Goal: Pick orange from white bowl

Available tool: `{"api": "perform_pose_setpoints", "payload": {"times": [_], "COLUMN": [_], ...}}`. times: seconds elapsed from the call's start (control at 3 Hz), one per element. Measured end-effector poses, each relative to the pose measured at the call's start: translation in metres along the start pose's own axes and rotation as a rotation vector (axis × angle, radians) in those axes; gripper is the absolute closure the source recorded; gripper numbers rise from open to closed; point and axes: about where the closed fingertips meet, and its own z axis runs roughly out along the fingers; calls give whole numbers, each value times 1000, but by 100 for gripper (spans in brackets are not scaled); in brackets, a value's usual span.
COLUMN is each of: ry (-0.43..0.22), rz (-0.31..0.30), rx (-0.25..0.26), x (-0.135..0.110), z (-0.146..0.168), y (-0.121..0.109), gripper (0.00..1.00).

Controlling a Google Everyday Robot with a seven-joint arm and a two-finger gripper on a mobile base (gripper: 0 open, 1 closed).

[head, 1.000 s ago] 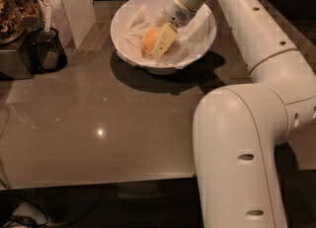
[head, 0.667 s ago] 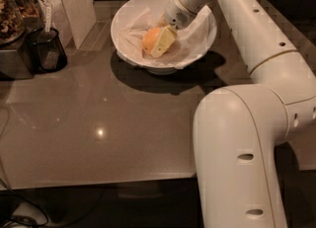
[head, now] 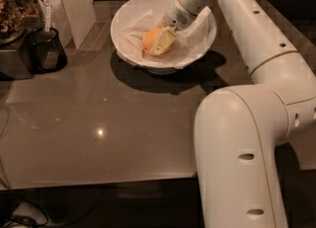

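Gripper (head: 161, 41) down inside the wide, shallow white bowl (head: 143, 0), right on the round, smooth orange fruit (head: 149, 39).

The bowl stands at about 12 o'clock on the glossy grey-brown tabletop (head: 98, 103), casting a dark shadow toward 6 o'clock. The orange lies near the bowl's middle on wrinkled white paper lining (head: 132, 30). The white robot arm (head: 247, 24) comes in over the rim from 2 o'clock, and a pale, flat part of the gripper lies against the fruit's 4 o'clock side. The gripper's far side is hidden behind the orange, so I cannot tell whether it has closed on the fruit or how wide it stands. A dark cylindrical cup (head: 47, 49) sits at 10 o'clock, well apart from the bowl, beside a pale upright panel (head: 69, 0).
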Motion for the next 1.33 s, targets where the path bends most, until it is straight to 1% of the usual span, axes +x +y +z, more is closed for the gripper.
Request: {"api": "perform_pose_setpoints", "payload": {"times": [0.33, 0.67, 1.0, 1.33], "ry": [-14, -88, -146, -260], "rz": [5, -30, -60, -104], "rx": [8, 65, 101, 75], "x": [1, -14, -25, -31], "z": [-3, -40, -67, -88], "y": [0, 4, 10, 24], "gripper": [97, 100, 100, 100]}}
